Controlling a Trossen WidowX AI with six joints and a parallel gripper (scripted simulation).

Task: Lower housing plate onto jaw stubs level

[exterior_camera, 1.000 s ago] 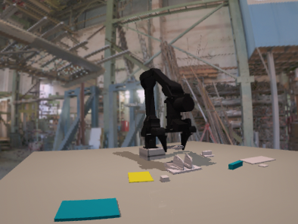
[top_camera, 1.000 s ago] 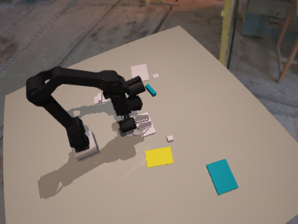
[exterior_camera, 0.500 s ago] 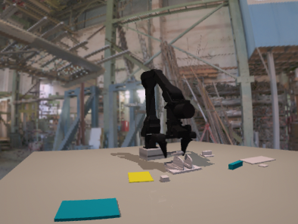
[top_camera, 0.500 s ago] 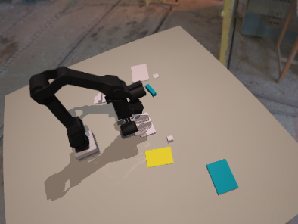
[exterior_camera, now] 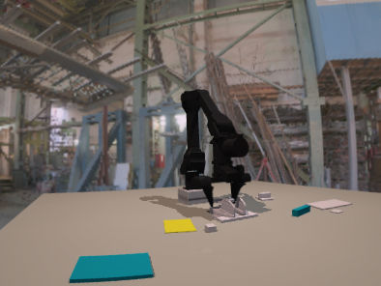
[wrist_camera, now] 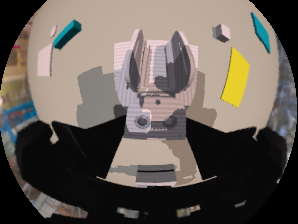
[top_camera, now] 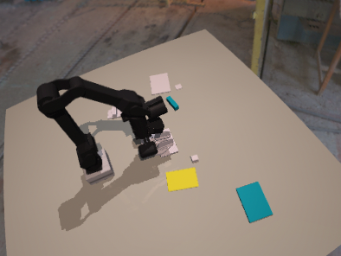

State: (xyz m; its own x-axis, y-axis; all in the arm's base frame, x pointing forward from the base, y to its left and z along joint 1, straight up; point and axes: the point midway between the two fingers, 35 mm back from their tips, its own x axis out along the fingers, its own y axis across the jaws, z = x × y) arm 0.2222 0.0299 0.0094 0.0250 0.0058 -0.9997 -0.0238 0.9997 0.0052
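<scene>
My gripper (top_camera: 151, 137) (exterior_camera: 223, 203) (wrist_camera: 155, 119) stands wide and is shut on the side edges of the pale housing plate (wrist_camera: 156, 114). The plate reaches from finger to finger and lies over the near part of the pale base (top_camera: 170, 150) (exterior_camera: 244, 215) (wrist_camera: 120, 50). Two round openings show in it side by side, with round stub shapes in them. Two upright rounded fins, a left one (wrist_camera: 134, 60) and a right one (wrist_camera: 182, 60), stand on the base beyond the plate. The pins are hidden. Whether the plate rests fully level cannot be told.
A yellow sheet (top_camera: 182, 179) (exterior_camera: 179, 225) (wrist_camera: 236, 77) and a small white block (top_camera: 195, 158) (exterior_camera: 210, 228) (wrist_camera: 221, 32) lie near the base. A teal bar (top_camera: 172, 103) (exterior_camera: 301, 211) and a pale sheet (top_camera: 159, 83) (exterior_camera: 330, 204) lie on its other side. A teal plate (top_camera: 254, 201) (exterior_camera: 112, 267) lies farther off.
</scene>
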